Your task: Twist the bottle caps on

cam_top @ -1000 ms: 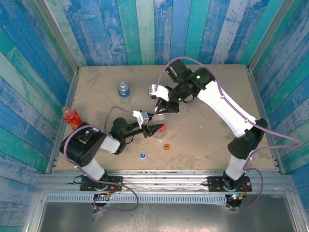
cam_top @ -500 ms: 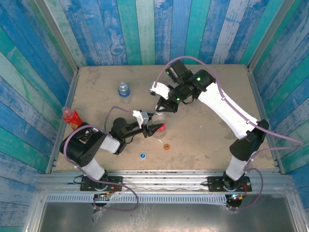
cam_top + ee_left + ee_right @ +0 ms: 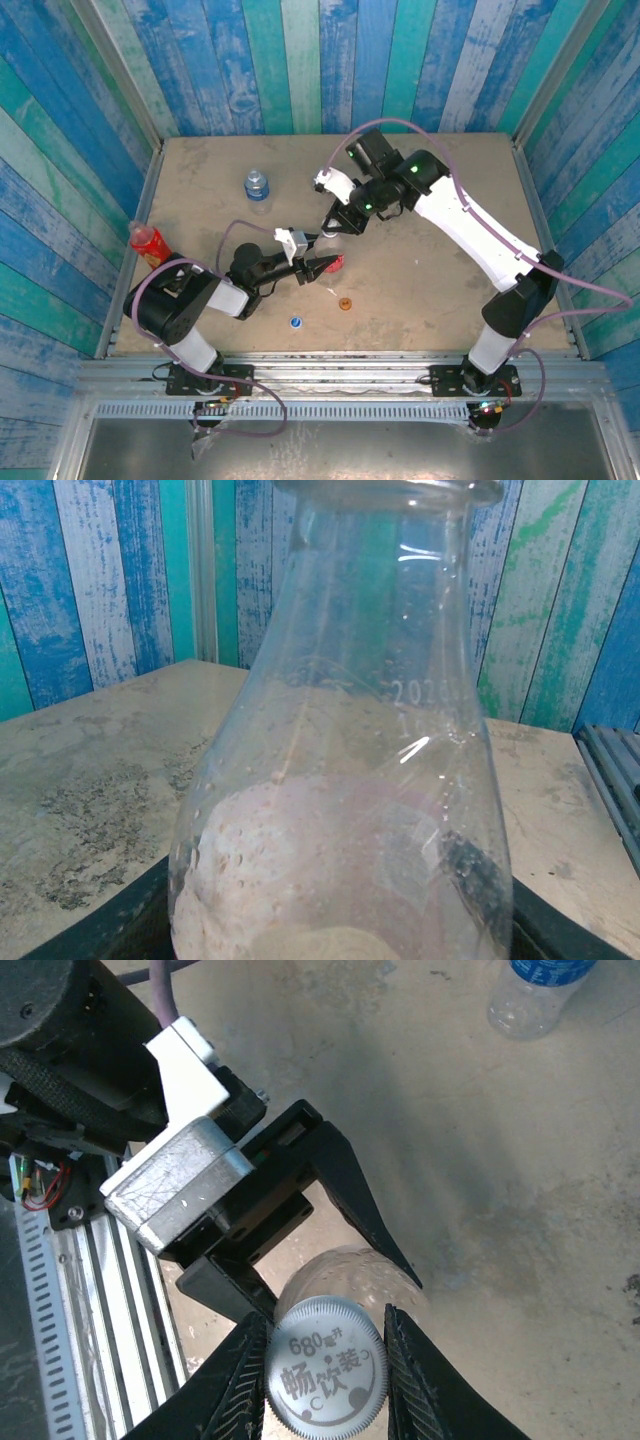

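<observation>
Right gripper (image 3: 326, 1360) pinches the white cap (image 3: 326, 1372) atop the clear bottle (image 3: 340, 780), which the left gripper (image 3: 322, 266) clamps just below; screwing-on apparently underway, next calling for the cap's release.

White arms (image 3: 470, 225), black joints (image 3: 165, 305) — purple cables (image 3: 384, 122).

I have the clear bottle (image 3: 340, 780) upright and very close, its shoulder narrowing to a neck cut off by the top edge. Faint digits mark its side and the lower half looks cloudy white. My left gripper (image 3: 338, 942) flanks its base, dark fingers (image 3: 125, 925) at both bottom corners. Behind it are the mottled tan table (image 3: 90, 770) and the blue and teal plank wall (image 3: 90, 570)
</observation>
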Action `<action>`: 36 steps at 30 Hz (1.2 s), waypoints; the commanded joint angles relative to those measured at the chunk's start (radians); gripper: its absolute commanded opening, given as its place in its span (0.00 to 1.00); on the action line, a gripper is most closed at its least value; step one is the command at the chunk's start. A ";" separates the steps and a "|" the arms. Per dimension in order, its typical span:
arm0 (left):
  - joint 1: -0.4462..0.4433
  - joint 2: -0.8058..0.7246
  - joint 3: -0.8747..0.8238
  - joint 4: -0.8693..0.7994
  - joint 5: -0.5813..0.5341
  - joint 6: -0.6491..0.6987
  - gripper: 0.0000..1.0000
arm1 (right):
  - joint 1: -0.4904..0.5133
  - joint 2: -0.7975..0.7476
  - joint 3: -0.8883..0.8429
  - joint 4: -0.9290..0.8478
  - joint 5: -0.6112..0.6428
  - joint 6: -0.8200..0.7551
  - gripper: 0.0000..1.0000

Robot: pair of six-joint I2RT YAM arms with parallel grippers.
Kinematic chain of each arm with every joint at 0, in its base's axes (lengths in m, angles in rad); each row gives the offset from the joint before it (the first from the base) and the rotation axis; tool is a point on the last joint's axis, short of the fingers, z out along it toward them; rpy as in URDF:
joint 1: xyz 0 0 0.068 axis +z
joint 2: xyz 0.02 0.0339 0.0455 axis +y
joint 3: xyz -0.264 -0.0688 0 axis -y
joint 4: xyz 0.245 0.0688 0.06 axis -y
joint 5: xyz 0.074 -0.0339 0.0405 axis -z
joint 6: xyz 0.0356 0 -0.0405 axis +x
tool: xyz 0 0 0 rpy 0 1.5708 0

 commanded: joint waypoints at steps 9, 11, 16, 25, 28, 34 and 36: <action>0.001 0.026 0.000 -0.070 -0.006 0.016 0.60 | 0.035 -0.018 -0.062 -0.054 0.022 -0.015 0.32; 0.001 0.028 0.002 -0.068 -0.006 0.014 0.60 | 0.046 -0.027 -0.075 -0.050 0.023 -0.034 0.32; 0.001 0.026 0.002 -0.070 -0.006 0.014 0.60 | 0.054 -0.064 -0.128 -0.003 0.021 -0.042 0.33; 0.001 0.031 0.007 -0.075 -0.007 0.009 0.60 | 0.054 -0.104 -0.206 0.054 0.044 -0.054 0.33; 0.001 0.030 0.007 -0.073 -0.007 0.007 0.60 | 0.053 -0.110 -0.215 0.073 0.060 -0.038 0.33; 0.001 0.036 0.010 -0.071 -0.004 0.007 0.60 | 0.053 -0.110 -0.225 0.096 0.063 -0.018 0.33; 0.001 0.035 0.011 -0.074 -0.003 0.007 0.60 | 0.054 -0.116 -0.231 0.101 0.057 -0.029 0.33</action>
